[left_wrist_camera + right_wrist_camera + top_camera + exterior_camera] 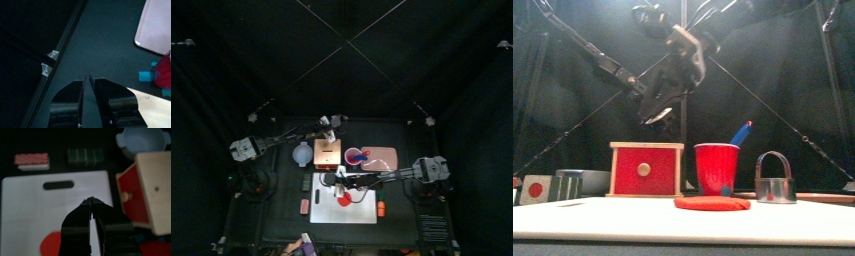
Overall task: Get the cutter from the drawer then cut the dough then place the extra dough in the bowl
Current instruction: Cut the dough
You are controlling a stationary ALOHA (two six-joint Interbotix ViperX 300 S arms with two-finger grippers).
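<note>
The right gripper (90,202) is hanging over the white cutting board (40,208) with its jaws pressed together, nothing between them. In its wrist view the red dough (55,246) is lying on the board at the lower left of the frame. The pale wooden box (152,183) is standing at the right. The blue-grey bowl (141,138) is sitting in the upper right corner. A dark green sushi roll (85,156) and a red-and-white striped toy (32,159) are lying off the board along the top. The left gripper (89,76) is also showing its jaws closed flat against each other and empty. It is hovering over bare table, with the pink tray (157,30) in the upper right of its view. In the front view the metal cutter (775,188) is standing upright at the right of the frame, just beside the red cup (718,168). It is out of the box, whose red drawer front (647,170) is facing the camera at centre left. From above, the right arm is reaching in from the right of the frame to the board's back edge, and the left arm is reaching behind the box.
</note>
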